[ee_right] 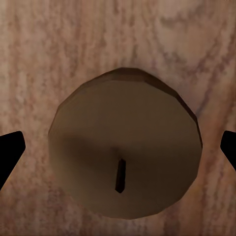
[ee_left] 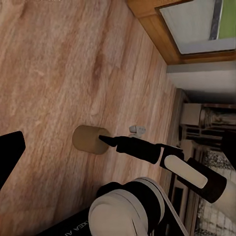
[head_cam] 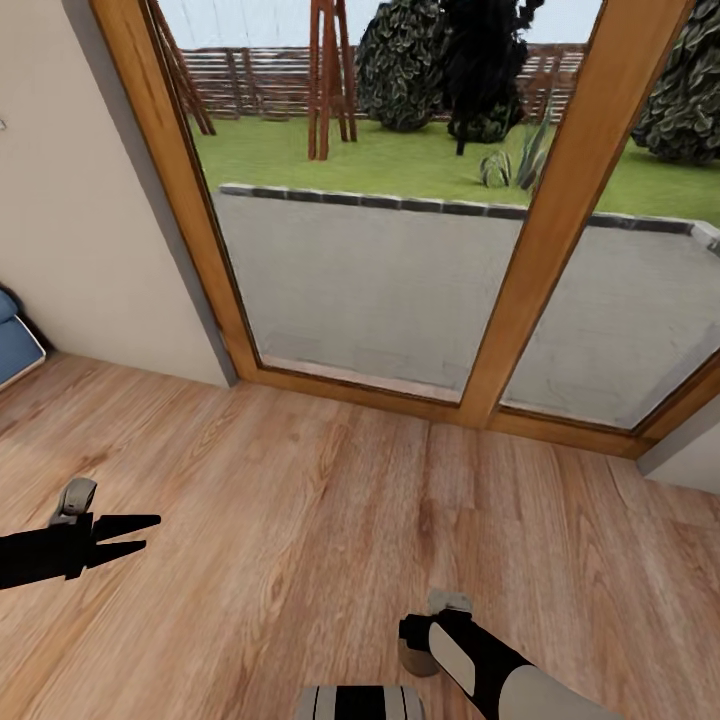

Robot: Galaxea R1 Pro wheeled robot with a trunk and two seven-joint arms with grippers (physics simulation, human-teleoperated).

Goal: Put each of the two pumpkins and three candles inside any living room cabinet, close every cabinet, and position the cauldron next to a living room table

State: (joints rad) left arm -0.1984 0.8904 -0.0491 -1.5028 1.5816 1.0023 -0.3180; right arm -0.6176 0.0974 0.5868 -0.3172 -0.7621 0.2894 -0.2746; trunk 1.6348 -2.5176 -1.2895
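Note:
One candle (ee_right: 123, 152), a short brownish-grey cylinder with a dark wick, stands on the wooden floor (head_cam: 300, 520). My right gripper (ee_right: 118, 152) hangs straight above it, open, with one black fingertip on each side and a gap to the candle's rim. In the head view the candle (head_cam: 413, 658) peeks out beside the right gripper (head_cam: 425, 640) near the bottom edge. The left wrist view shows the candle (ee_left: 88, 139) with the right gripper (ee_left: 105, 140) reaching it. My left gripper (head_cam: 140, 532) hovers over bare floor at the left, open and holding nothing. Pumpkins, cabinet, table and cauldron are out of view.
A large glass door with a wooden frame (head_cam: 540, 230) fills the wall ahead, with a patio and garden beyond. A beige wall (head_cam: 70, 200) stands at the left, and a blue cushioned seat (head_cam: 15, 345) juts in at the left edge.

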